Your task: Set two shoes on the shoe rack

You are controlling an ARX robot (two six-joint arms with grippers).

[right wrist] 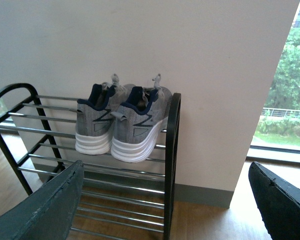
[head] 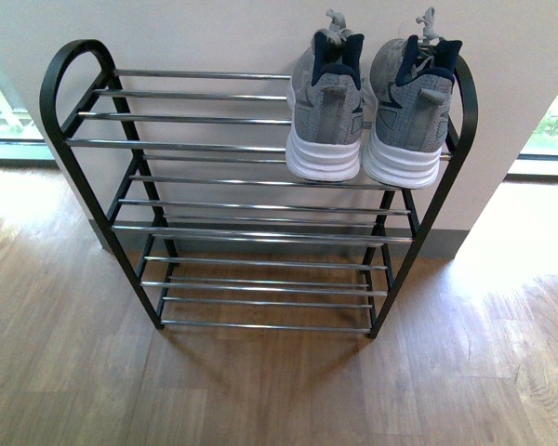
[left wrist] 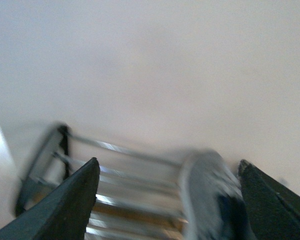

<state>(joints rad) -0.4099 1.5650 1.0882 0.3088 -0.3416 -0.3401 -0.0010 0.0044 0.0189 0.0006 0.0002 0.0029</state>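
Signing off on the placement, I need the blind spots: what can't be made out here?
- Toes of the shoes: front view, hidden behind their own heels.
- Feet of the shoe rack: right wrist view, cut off at the picture's edge.
- Bars and shoe detail: left wrist view, smeared by motion blur.

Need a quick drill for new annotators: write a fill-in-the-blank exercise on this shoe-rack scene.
1. The pair of grey knit sneakers with thick white soles stands on the ____ tier of the black-framed shoe rack with chrome bars.
2. In the front view, the sneakers sit at the rack's ____ end.
3. Their ____ face the front camera.
4. The rack stands on a ____ floor.
Missing words: top; right; heels; wooden.
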